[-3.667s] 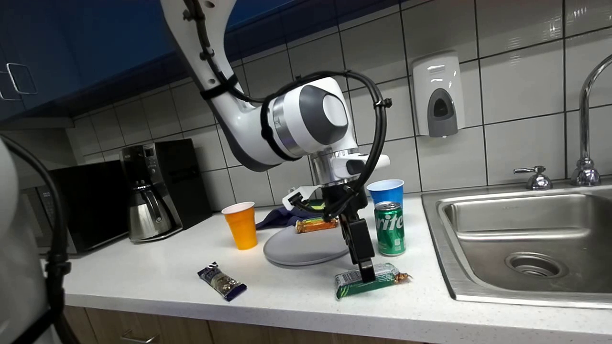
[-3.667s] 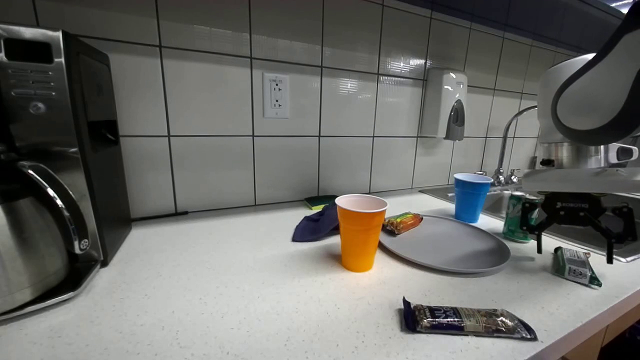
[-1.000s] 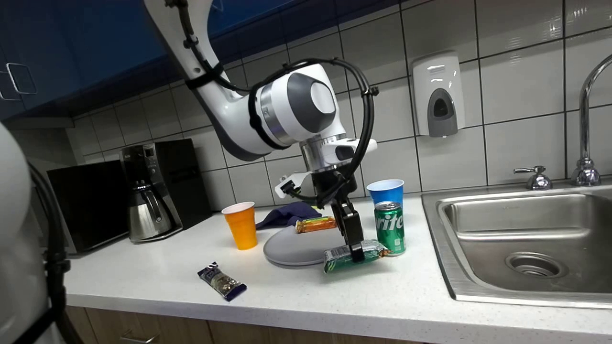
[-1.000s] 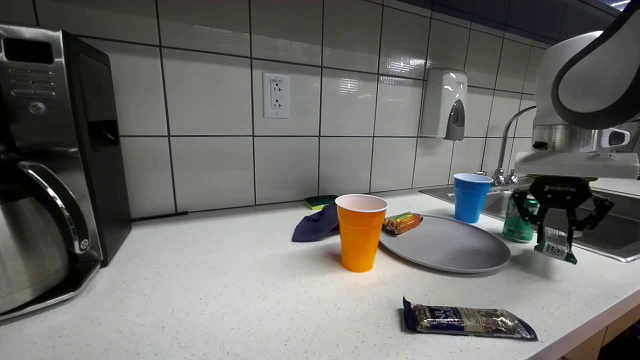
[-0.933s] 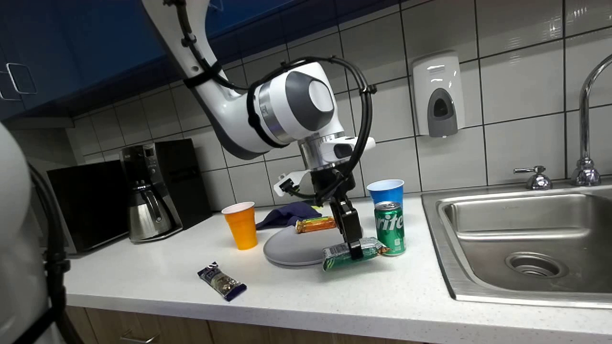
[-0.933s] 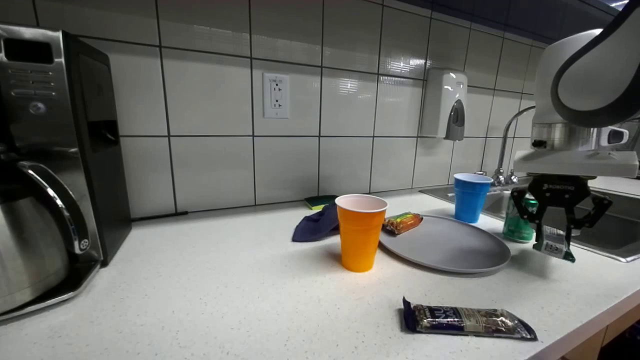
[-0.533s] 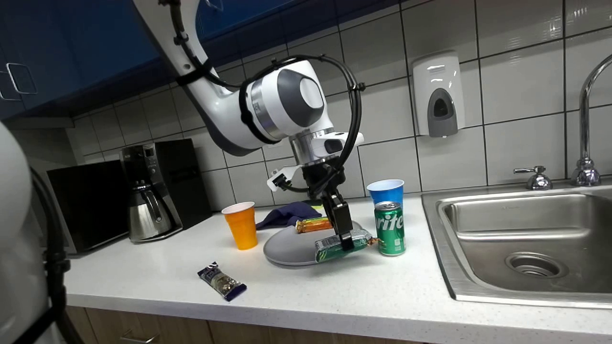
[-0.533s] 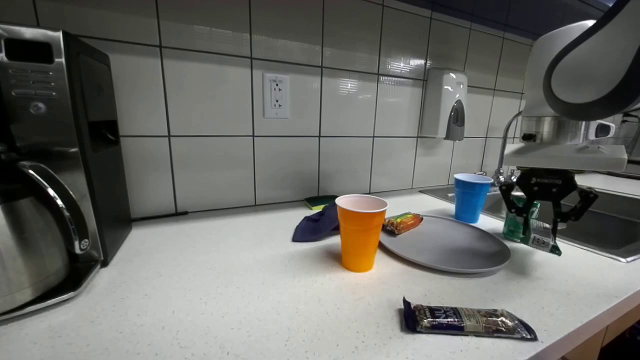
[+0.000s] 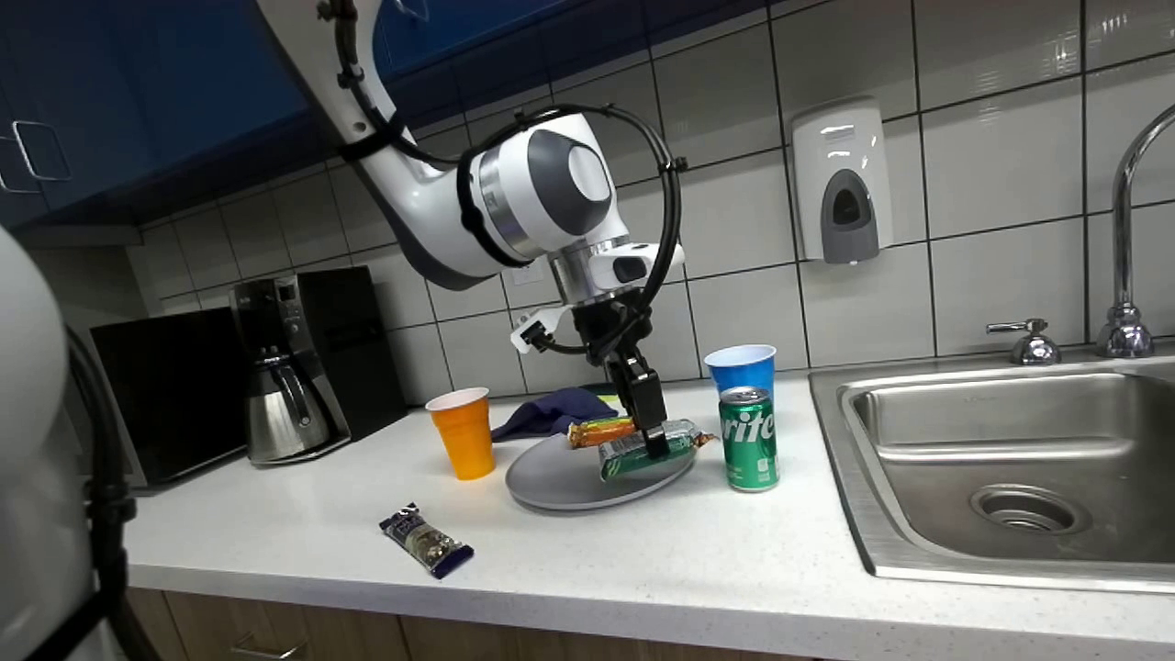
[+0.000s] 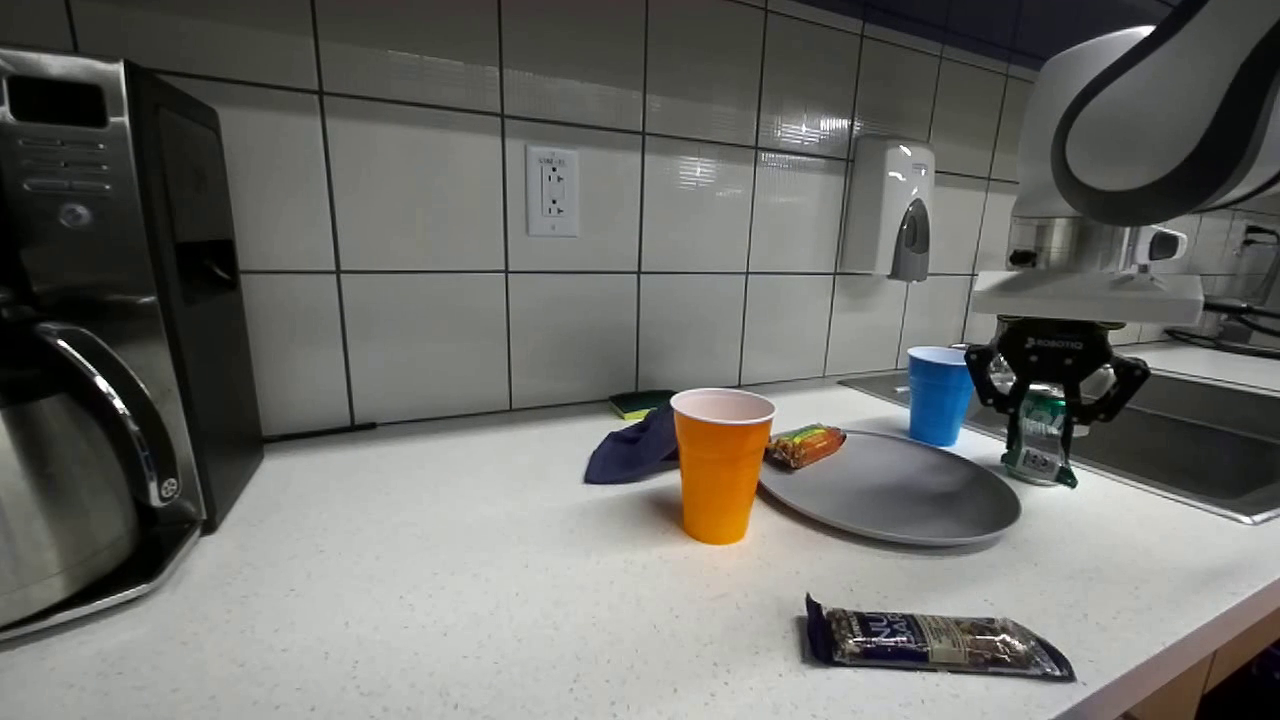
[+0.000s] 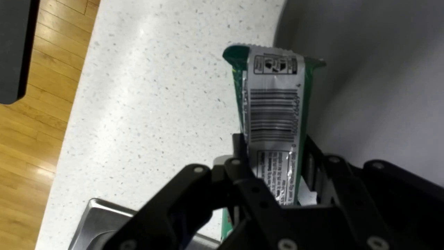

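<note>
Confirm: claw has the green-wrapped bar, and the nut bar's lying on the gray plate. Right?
Not quite: the nut bar lies on the white counter, apart from the gray plate, as both exterior views show. The rest is correct: the claw has the green-wrapped bar, clear in the wrist view.

The counter bears a grey plate, orange cup, blue cup, green can and nut bar.

There are three bars, two cups, one can, one plate.
</note>
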